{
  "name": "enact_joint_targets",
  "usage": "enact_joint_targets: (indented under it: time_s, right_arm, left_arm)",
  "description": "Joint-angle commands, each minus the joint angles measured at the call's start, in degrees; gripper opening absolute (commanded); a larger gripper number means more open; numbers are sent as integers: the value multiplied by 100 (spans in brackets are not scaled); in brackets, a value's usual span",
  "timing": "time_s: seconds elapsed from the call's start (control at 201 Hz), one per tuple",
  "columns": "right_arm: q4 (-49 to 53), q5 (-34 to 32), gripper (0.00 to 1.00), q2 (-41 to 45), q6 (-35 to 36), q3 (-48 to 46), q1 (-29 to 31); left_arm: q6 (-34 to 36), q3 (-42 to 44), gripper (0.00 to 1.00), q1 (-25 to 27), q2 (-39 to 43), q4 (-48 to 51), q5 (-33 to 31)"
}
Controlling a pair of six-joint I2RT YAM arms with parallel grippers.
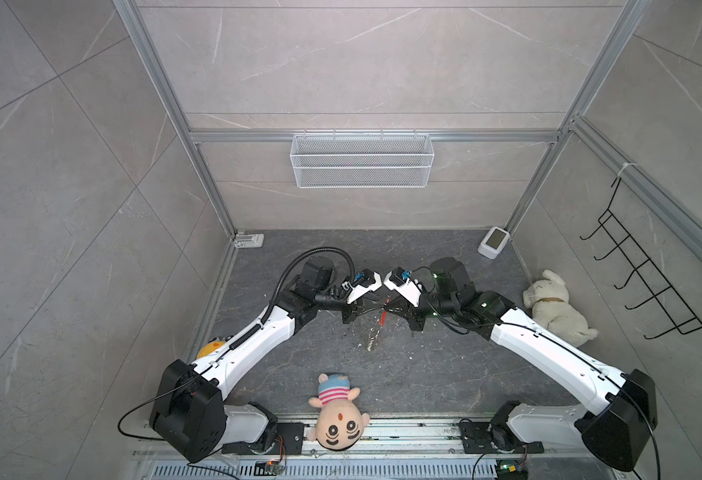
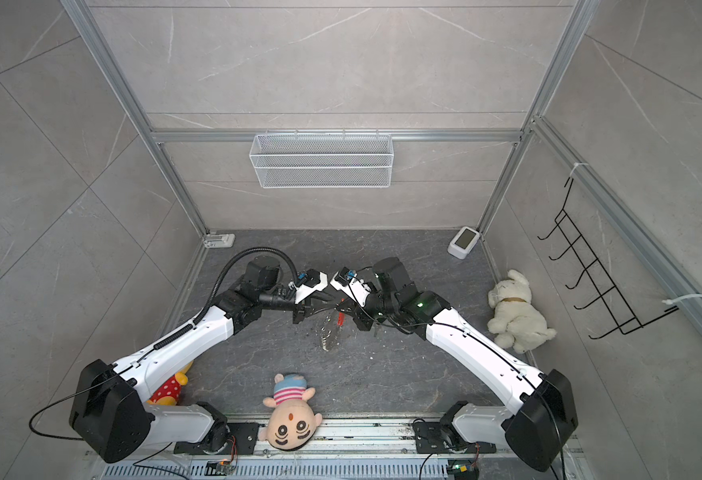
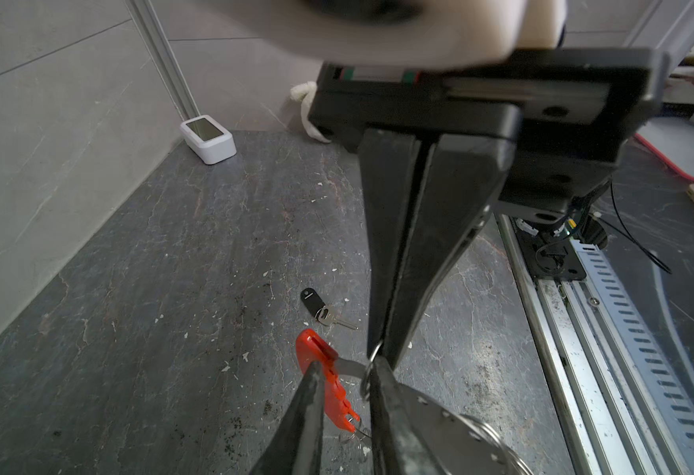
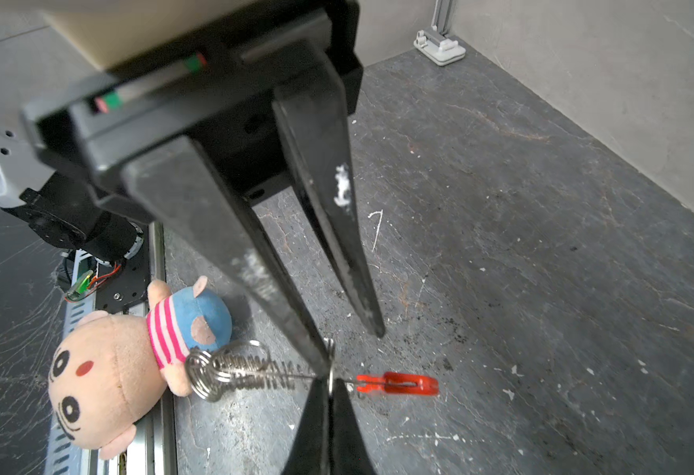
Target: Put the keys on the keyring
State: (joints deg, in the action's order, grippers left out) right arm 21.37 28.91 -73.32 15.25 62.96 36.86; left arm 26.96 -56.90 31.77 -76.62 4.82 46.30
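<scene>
The keyring (image 1: 375, 330) hangs in the air between both grippers, a metal loop with several small silver rings (image 4: 214, 370) and a red segment (image 3: 329, 386). My right gripper (image 4: 331, 380) is shut on one small ring (image 3: 372, 362) of it. The jaws of my left gripper (image 3: 345, 366) stand apart, with the red segment between them. In the right wrist view one left finger (image 4: 296, 312) touches the keyring and the other ends clear of it. The keys (image 3: 322, 310), a black tag and a silver key, lie on the dark floor below.
A striped doll (image 1: 337, 415) lies on the front rail (image 1: 416, 432). At the right wall sits a white plush dog (image 1: 557, 309), and a yellow toy (image 1: 212, 347) hides under the left arm. White device (image 1: 494, 241), wire basket (image 1: 362, 160), hook rack (image 1: 653, 282), bent white wire (image 4: 377, 230).
</scene>
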Motion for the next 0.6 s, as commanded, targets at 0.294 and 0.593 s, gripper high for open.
enact_joint_targets:
  time_s: [0.294, 0.593]
  right_arm:
    - [-453, 840, 0, 71, -244, 212, -35]
    - [-208, 996, 0, -123, -163, 406, -33]
  left_arm:
    - [-525, -71, 24, -180, 160, -557, 722]
    - [-416, -277, 18, -204, 69, -257, 793]
